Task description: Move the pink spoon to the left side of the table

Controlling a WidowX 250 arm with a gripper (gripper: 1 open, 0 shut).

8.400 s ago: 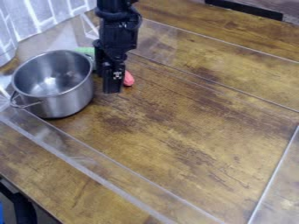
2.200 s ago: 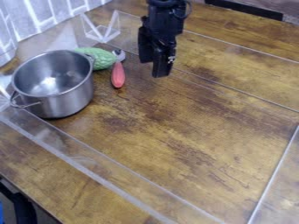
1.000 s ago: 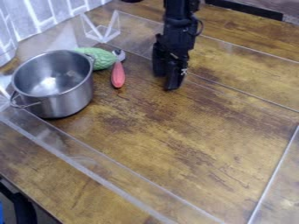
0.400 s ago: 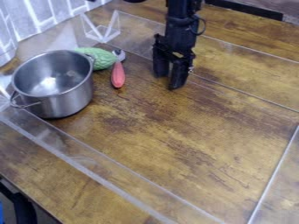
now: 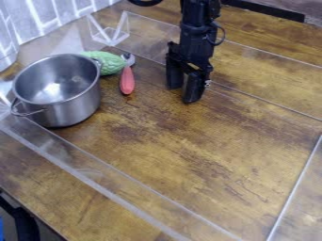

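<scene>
At left sits the steel pot [image 5: 56, 90], the green knobbly thing [image 5: 105, 62] just behind it. The pink spoon [image 5: 127, 80] lies beside them on the table [image 5: 176, 160]. Right of it hangs my claw [image 5: 186, 92]; it is open, holding nothing.

right of the steel pot [image 5: 58, 90], the black gripper [image 5: 187, 83] is clear enough for its fingertips to be told apart, its arm [image 5: 199, 11] is cut off by the top edge, and the pot hides the wooden tabletop [image 5: 189, 151] beneath it.
</scene>
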